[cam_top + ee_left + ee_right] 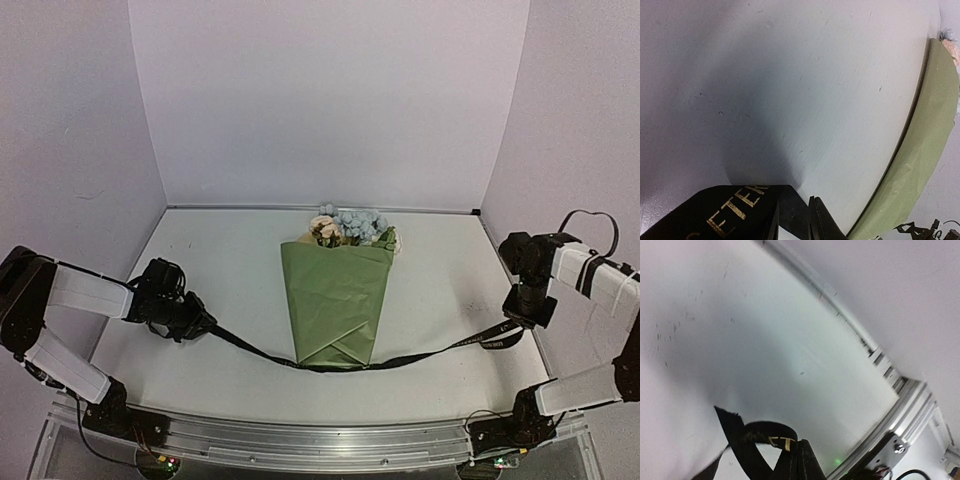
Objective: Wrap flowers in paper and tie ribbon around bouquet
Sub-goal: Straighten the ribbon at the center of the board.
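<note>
On a white table (230, 260), one bouquet (335, 335) is lying flat at the centre, its narrow end pointing toward the near edge. One sheet of olive-green paper (335, 285), folded into a cone, is serving as the only container in view. It is holding one small bunch of flowers (352, 228), with cream rose heads and pale blue clusters poking out of its wide far mouth, too small to count singly. One black ribbon (250, 348) with pale lettering is stretching across the table and meeting the cone's narrow tip; whether it is passing under the tip or just against it cannot be told. Two grippers are working it, one at each end. The left gripper (203, 326), low at the table's left side, is pinching the ribbon between nearly closed fingers, the lettered band showing right beside them in the left wrist view. The right gripper (520, 325), near the table's right edge, is clamping its fingers fully together on the ribbon's other end, which is curling into a small loop just beside them. Both grippers are sitting well apart from the bouquet.
</note>
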Controlling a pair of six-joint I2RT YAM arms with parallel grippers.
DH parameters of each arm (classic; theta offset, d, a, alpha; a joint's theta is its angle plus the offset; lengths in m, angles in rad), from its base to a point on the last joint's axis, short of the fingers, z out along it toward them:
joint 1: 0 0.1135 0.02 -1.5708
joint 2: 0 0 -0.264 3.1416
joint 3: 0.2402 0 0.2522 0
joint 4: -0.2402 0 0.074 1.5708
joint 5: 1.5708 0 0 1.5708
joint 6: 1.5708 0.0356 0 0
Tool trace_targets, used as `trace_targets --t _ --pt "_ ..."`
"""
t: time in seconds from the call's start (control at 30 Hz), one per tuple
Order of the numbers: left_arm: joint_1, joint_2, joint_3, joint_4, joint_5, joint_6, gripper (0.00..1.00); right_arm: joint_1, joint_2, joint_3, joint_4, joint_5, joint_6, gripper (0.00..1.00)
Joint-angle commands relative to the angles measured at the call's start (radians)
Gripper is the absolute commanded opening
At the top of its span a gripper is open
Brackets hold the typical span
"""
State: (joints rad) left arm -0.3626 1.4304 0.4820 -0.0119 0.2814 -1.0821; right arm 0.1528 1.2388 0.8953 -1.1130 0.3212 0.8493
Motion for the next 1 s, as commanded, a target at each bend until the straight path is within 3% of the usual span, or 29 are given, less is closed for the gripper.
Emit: trace_targets --t 0.0,0.17,0.3,0.43,0.5,0.67,0.8,0.97 --pt "0.003 -0.009 -0.038 -0.099 -0.048 0.001 0.21 -0.015 0.055 0.056 -0.140 0.261 -0.108 0.00" --pt "0.001 -0.019 -0.040 -0.101 -0.049 0.001 0.21 -0.048 0.101 0.076 -0.143 0.342 -0.125 0.09" --pt "-0.003 -0.018 -0.034 -0.106 -0.048 0.004 0.21 -0.059 0.130 0.130 -0.140 0.308 -0.183 0.36" --pt "-0.007 -0.029 -0.040 -0.112 -0.056 -0.002 0.21 -0.059 0.084 0.138 -0.127 0.267 -0.222 0.51" --pt "-0.009 -0.033 -0.044 -0.112 -0.056 -0.004 0.21 -0.059 0.048 0.130 -0.093 0.180 -0.242 0.58" --pt "-0.018 -0.057 -0.023 -0.119 -0.044 0.028 0.28 -0.033 -0.032 0.051 0.104 -0.241 -0.258 0.70" --pt "-0.025 -0.124 0.021 -0.145 -0.038 0.084 0.43 0.084 -0.004 0.042 0.253 -0.406 -0.259 0.74" --pt "-0.041 -0.191 0.094 -0.159 -0.012 0.157 0.56 0.210 0.109 0.044 0.500 -0.540 -0.221 0.87"
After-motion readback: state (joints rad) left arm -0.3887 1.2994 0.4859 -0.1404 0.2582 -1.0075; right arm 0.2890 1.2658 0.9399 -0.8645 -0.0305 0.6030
